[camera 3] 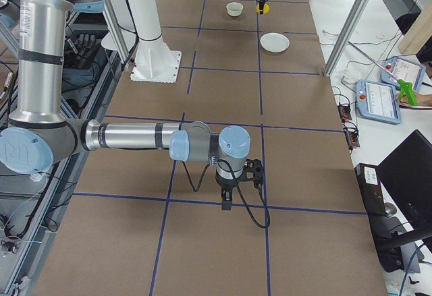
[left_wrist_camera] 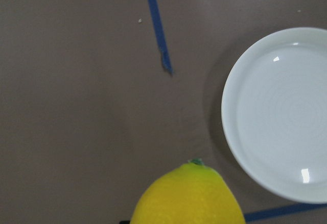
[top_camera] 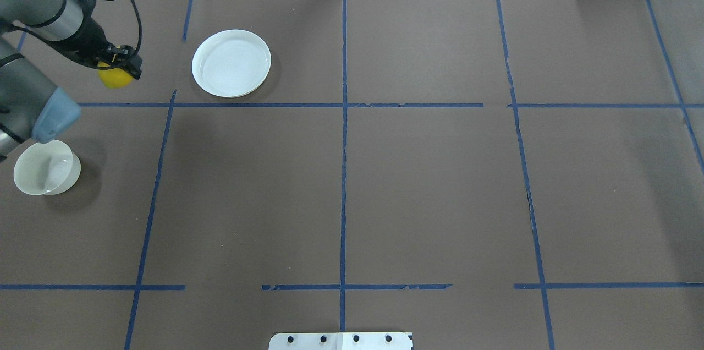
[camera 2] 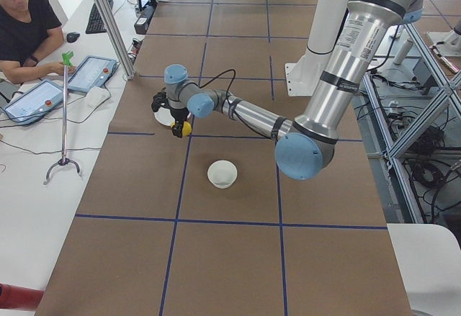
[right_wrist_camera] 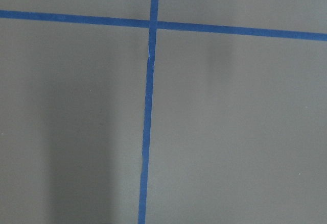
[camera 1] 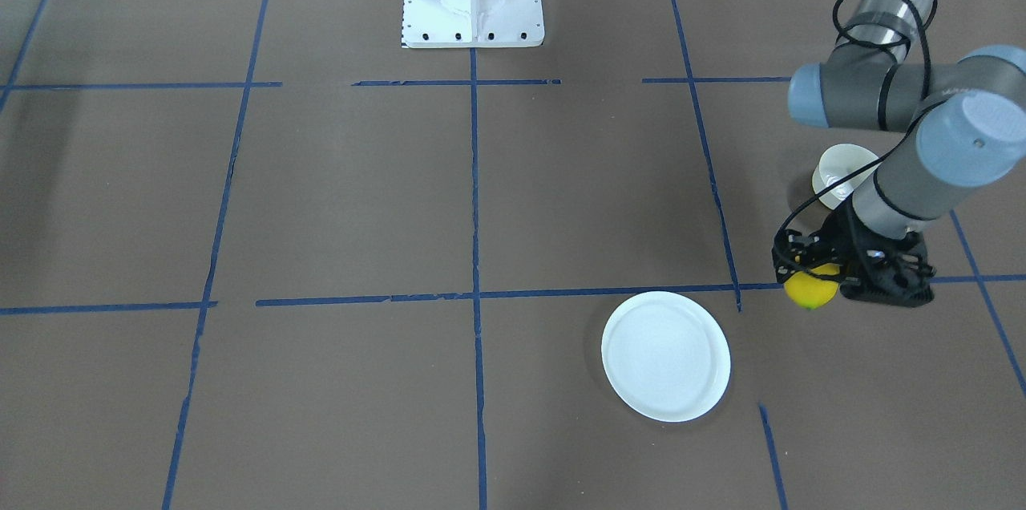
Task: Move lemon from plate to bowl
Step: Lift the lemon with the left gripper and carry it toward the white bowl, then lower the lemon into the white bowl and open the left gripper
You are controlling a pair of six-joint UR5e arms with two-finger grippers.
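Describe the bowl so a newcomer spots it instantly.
On the brown table gridded with blue tape, go to the robot's far left, nearer the robot than the flat round white plate. There stands a small deep round white bowl, empty; unlike the plate, it is narrow and tall-walled.

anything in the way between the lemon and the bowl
Nothing visible. The left claw holds the lemon off the plate, and only table surface lies between it and the empty bowl.

Left arm stretched out, left tool (top_camera: pixel 116 66) pointing down, clamped on lemon (top_camera: pixel 114 79), right arm extended, right tool (camera 3: pixel 227 205) pointing down
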